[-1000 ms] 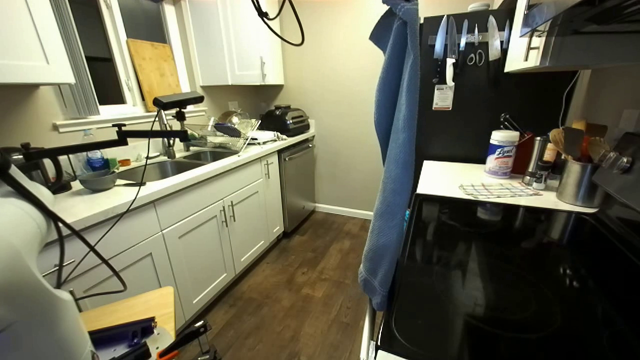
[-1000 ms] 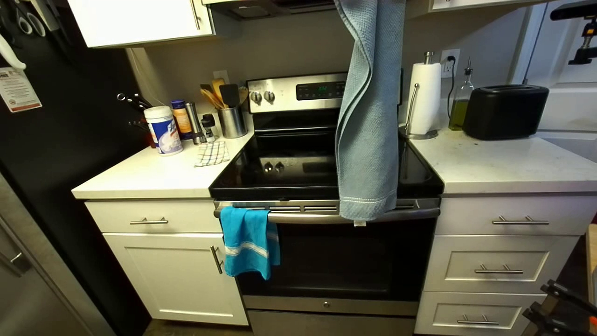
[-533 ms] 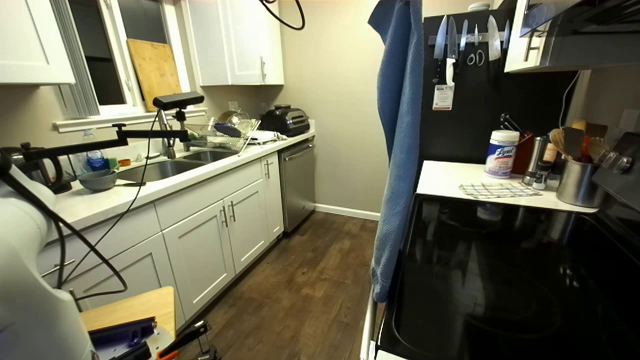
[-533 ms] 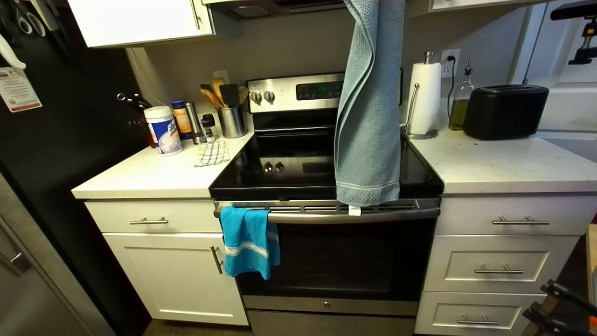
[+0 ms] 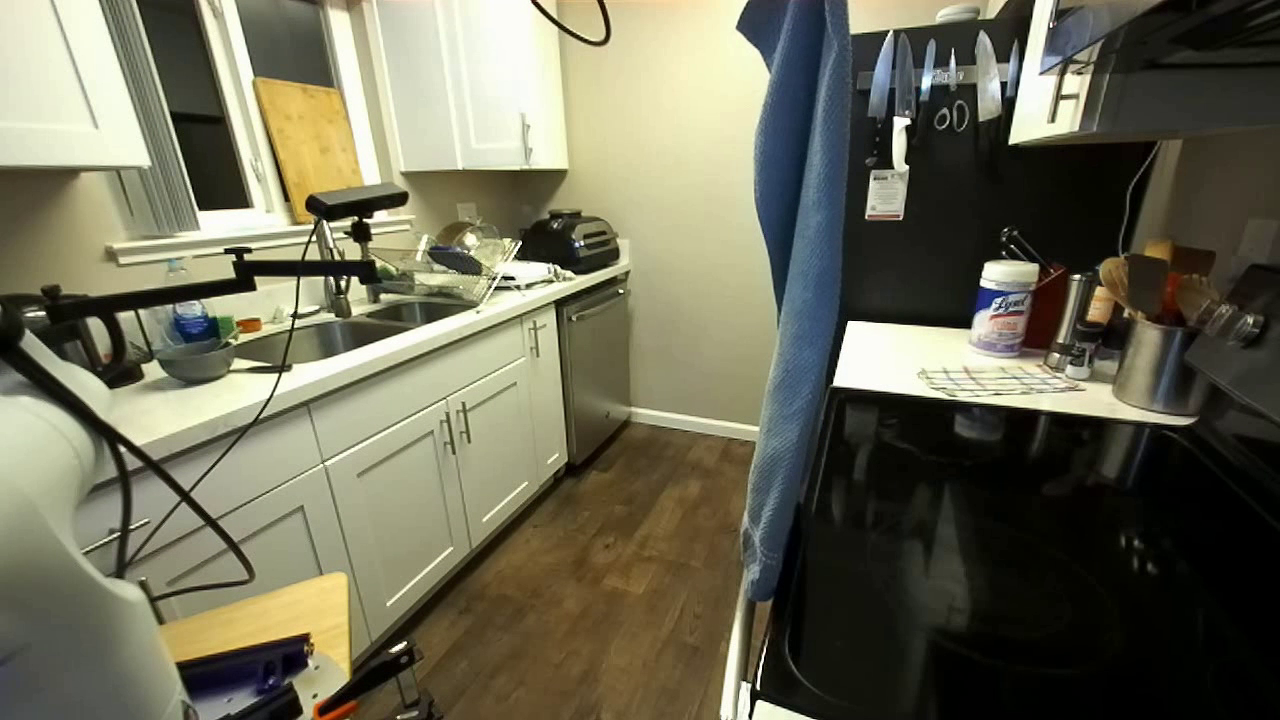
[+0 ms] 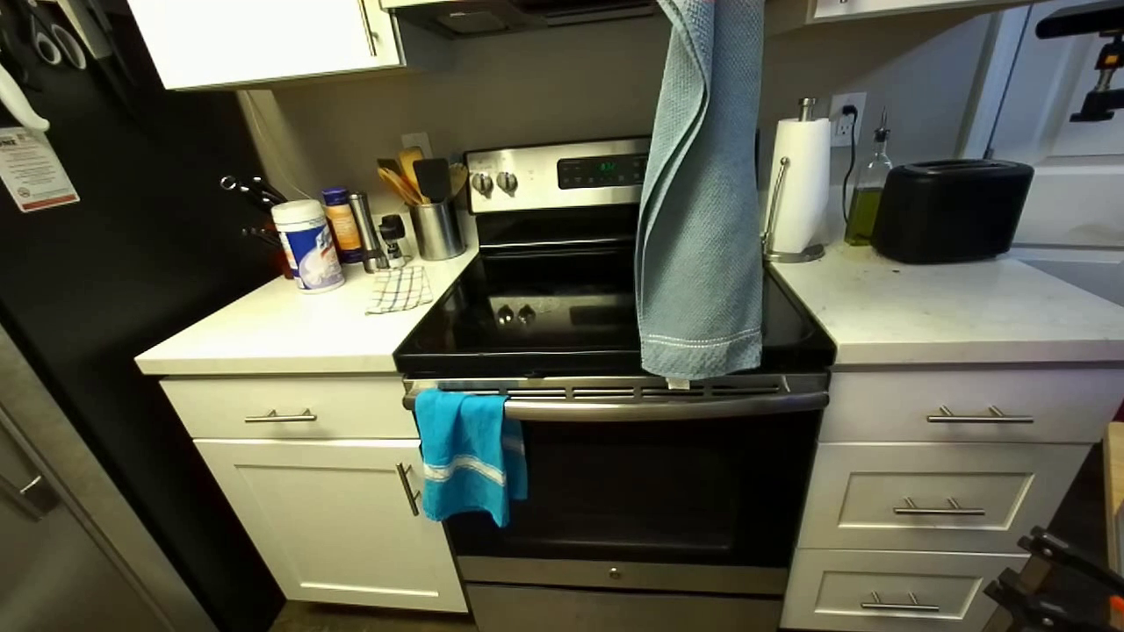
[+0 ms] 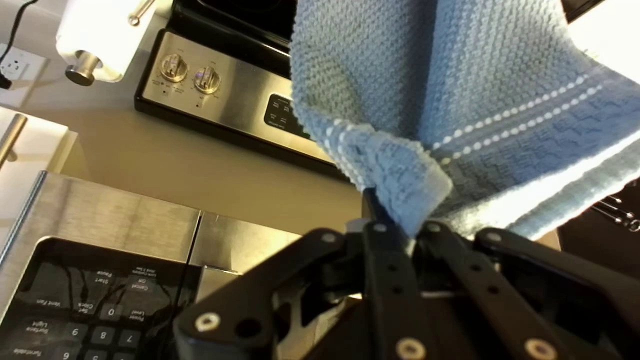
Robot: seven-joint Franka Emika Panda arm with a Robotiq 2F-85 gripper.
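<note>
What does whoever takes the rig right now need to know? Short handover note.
Gripper: shut on one end of the blue-grey towel.
Blue-grey towel: hangs at the front of the stove, lower end near the oven handle; contact unclear.
Turquoise towel: draped over the oven handle.
Done: blue-grey towel gripped and hanging.
Left, probably: place it, then open the jaws; not released yet.

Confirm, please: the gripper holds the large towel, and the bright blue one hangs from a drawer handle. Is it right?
Wrong handle: in an exterior view, the bright blue towel hangs from the oven handle. The gripper does hold the large towel.
</note>
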